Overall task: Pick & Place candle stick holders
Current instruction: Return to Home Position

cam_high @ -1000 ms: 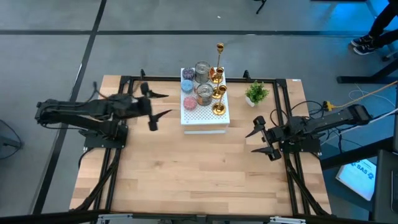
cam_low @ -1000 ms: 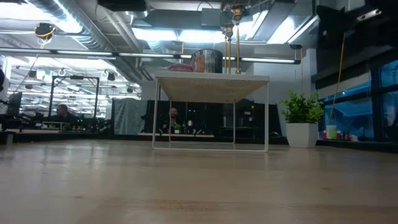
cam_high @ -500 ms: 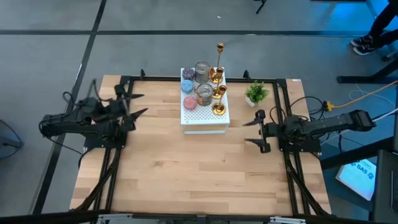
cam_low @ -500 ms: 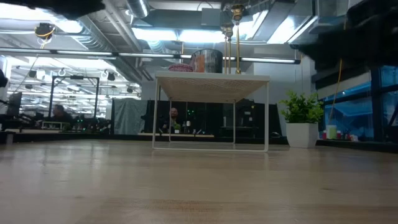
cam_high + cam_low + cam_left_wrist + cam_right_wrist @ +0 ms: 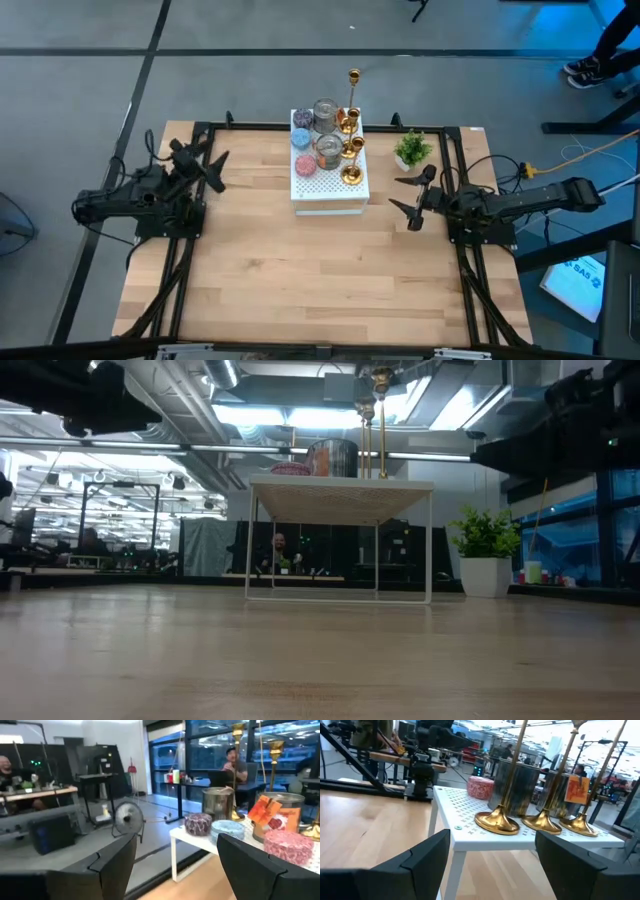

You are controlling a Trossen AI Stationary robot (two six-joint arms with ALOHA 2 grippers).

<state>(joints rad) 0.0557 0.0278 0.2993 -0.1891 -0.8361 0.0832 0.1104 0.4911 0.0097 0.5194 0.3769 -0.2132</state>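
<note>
Since candle stick holders [image 5: 351,148] are grouped on white shelf [image 5: 325,190], left end effector [image 5: 213,165] and right end effector [image 5: 400,197] are held clear of it, jaws spread, nothing gripped.

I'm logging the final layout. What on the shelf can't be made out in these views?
- Low view: the shelf top hides the bases of the gold holders.
- Right wrist view: the picture's top edge cuts off the holders' cups.
- High view: the small coloured candles are too small to read their patterns.
- Left wrist view: the print on the orange label is blurred.
</note>
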